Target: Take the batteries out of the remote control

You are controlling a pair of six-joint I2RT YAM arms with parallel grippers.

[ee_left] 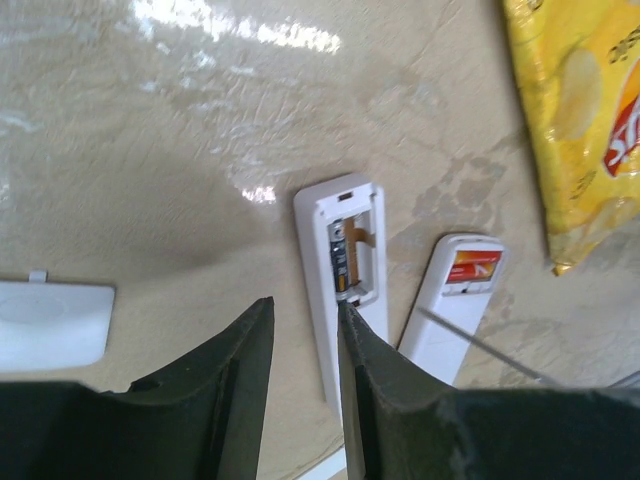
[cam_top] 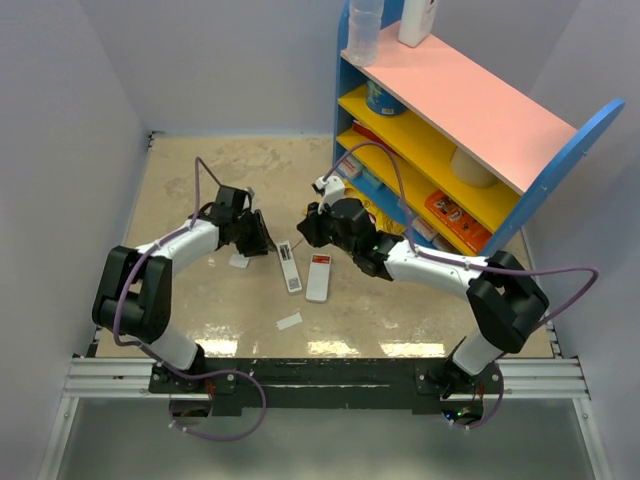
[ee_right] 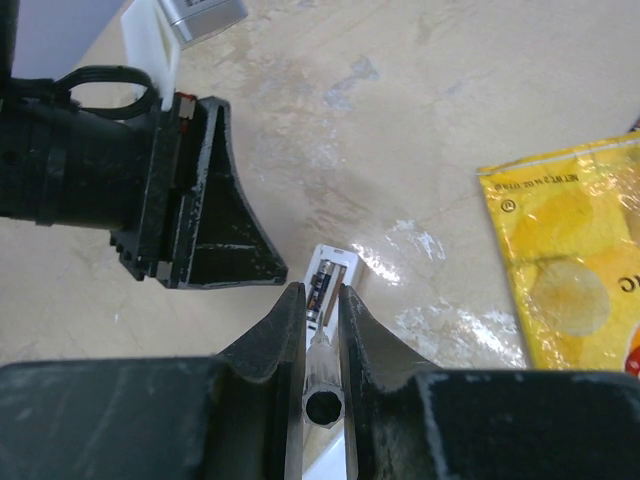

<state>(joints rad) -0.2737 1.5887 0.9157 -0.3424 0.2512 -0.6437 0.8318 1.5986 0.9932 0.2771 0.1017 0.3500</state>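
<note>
The remote control [cam_top: 318,286] [ee_left: 440,335] lies back-up mid-table. Its open recess at the far end shows the red/orange batteries [cam_top: 320,260] [ee_left: 474,268]. Left of it lies a narrower white bar [cam_top: 289,268] [ee_left: 315,260] [ee_right: 340,258] whose open compartment holds a dark cell [ee_left: 336,255] [ee_right: 321,280]. My left gripper [cam_top: 262,240] [ee_left: 306,305] is open, astride the bar's left edge, with its right fingertip at the compartment's near end. My right gripper [cam_top: 308,228] [ee_right: 320,292] is shut on a thin grey stick [ee_right: 322,380] [ee_left: 480,345]; the stick's tip is still outside that compartment, above and to the right of the bar.
A loose white cover [ee_left: 50,325] [cam_top: 239,261] lies left of the bar, and a white scrap [cam_top: 289,321] lies nearer the bases. A yellow snack bag [ee_left: 580,120] [ee_right: 570,260] lies to the right. A blue shelf unit [cam_top: 450,130] stands at the back right.
</note>
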